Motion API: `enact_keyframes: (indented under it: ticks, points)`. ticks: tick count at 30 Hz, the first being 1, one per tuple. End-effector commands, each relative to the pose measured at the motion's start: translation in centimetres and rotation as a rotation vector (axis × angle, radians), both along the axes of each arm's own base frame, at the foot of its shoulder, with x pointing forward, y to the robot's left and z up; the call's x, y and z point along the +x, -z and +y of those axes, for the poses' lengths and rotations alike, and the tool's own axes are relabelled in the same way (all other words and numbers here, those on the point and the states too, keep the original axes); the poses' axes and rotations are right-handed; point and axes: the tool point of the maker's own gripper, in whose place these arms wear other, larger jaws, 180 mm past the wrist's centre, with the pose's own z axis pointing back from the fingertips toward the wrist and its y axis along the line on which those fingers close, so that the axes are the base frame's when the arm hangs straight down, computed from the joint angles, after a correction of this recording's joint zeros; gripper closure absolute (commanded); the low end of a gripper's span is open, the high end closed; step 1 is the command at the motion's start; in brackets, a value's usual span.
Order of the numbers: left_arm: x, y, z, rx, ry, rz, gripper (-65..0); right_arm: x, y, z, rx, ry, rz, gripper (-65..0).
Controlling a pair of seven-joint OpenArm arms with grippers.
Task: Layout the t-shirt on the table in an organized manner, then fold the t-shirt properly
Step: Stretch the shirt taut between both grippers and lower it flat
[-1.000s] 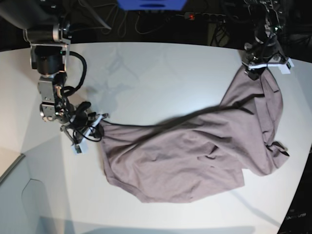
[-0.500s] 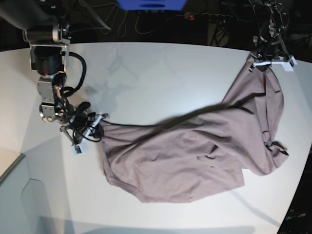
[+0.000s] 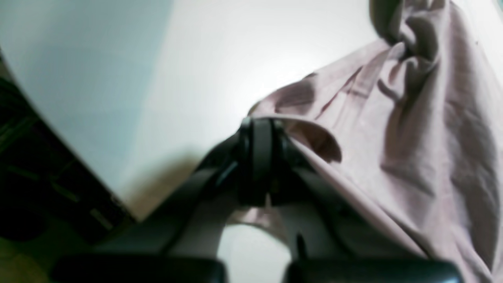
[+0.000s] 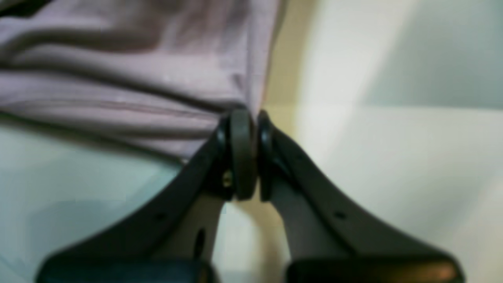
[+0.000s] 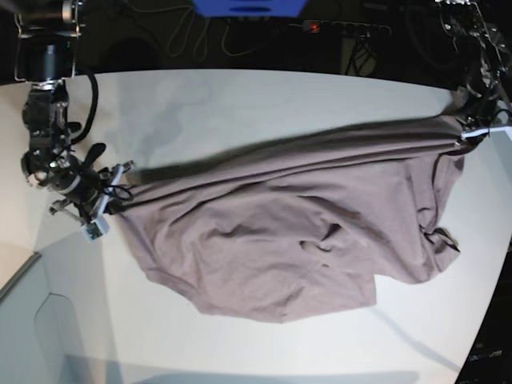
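Observation:
The mauve-grey t-shirt [image 5: 288, 240] lies spread over the white table [image 5: 256, 104], its upper edge pulled into a taut band between both arms. At the left of the base view my right gripper [image 5: 110, 198] is shut on one corner of the cloth. The right wrist view shows its fingertips [image 4: 245, 122] pinching the t-shirt [image 4: 129, 82] at its edge. At the far right of the base view my left gripper [image 5: 470, 130] is shut on the other end. In the left wrist view its tips [image 3: 257, 131] clamp a fold of the t-shirt [image 3: 412, 149], above the table [image 3: 196, 59].
The table's curved far edge [image 5: 264, 72] borders a dark area with cables, a power strip [image 5: 336, 28] and a blue object [image 5: 248, 6]. The table's right edge [image 5: 492, 296] runs close to the left gripper and the shirt's bunched right side [image 5: 444, 236].
The left gripper closed on the shirt and moved out to the right. The right arm drew back to the left. The slack, diagonal shirt is now stretched wide between them.

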Motion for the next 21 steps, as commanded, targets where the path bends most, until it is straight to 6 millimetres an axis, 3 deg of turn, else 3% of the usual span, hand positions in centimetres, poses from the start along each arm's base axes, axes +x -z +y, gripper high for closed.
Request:
enact_keyframes:
  ticks: [1,7,12,16,21]
  points:
    - [1.0,-2.0,1.5,0.059,-0.001,-0.045,-0.1,1.0,-2.8,-0.5,-0.023,-0.013,-0.076,0.0]
    - [2.0,-2.5,1.5,0.058,-0.004,-0.070,-0.1,-0.8,-6.7,-0.4,-0.159,-0.075,-0.114,0.0]
    - [2.0,-2.5,1.4,0.055,-0.004,-0.072,-0.1,0.0,-8.0,-0.6,-0.180,-0.070,-0.134,0.0]
    - [2.1,-2.6,1.4,0.054,-0.004,-0.076,-0.4,2.9,-7.6,0.6,-0.103,-0.032,-0.136,0.0]
    - [2.1,-2.6,1.4,0.053,-0.008,-0.074,-2.6,5.7,-4.5,1.9,-0.048,-0.035,-0.035,0.0]
